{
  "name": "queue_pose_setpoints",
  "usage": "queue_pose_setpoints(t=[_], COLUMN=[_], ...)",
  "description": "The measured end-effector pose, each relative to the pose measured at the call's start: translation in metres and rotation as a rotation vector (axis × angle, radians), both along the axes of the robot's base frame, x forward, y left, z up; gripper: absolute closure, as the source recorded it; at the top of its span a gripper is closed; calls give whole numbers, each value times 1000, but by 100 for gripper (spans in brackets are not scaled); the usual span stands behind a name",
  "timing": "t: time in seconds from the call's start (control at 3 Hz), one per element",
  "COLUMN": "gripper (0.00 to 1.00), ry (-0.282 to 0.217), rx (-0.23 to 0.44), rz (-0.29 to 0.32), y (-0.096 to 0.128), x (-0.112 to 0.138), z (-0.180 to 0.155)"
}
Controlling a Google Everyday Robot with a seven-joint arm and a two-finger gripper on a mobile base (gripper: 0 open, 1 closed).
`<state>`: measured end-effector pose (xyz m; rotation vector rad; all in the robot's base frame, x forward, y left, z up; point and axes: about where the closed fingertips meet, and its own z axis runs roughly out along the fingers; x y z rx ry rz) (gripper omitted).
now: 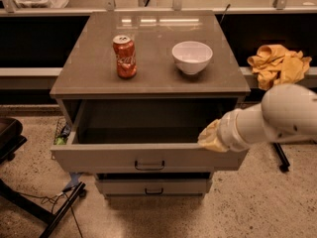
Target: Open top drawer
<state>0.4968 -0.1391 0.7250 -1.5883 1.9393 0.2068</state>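
The top drawer (99, 158) of the grey-brown cabinet is pulled well out, showing a plain grey inside with nothing in it. Its small black bar handle (149, 166) sits at the centre of the front. My gripper (210, 137), on a white arm coming in from the right, is at the drawer's right front corner, just above the top edge of the front panel. Its yellowish tip overlaps the rim there. A narrower drawer (153, 186) with a like handle is below, closed.
On the cabinet top (153, 78) stand a red soda can (125, 57) at left and a white bowl (192, 56) at right. A yellow cloth (278, 63) lies on the shelf at right. A black chair base (29, 202) and cables are on the floor at left.
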Motion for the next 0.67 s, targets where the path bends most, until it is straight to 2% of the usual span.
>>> queue_pose_setpoints(t=[0.33, 0.67], gripper=[100, 100], ry=[-4, -31], rx=[-94, -161], rz=[-15, -9], y=[-13, -20], x=[27, 53], z=[52, 86])
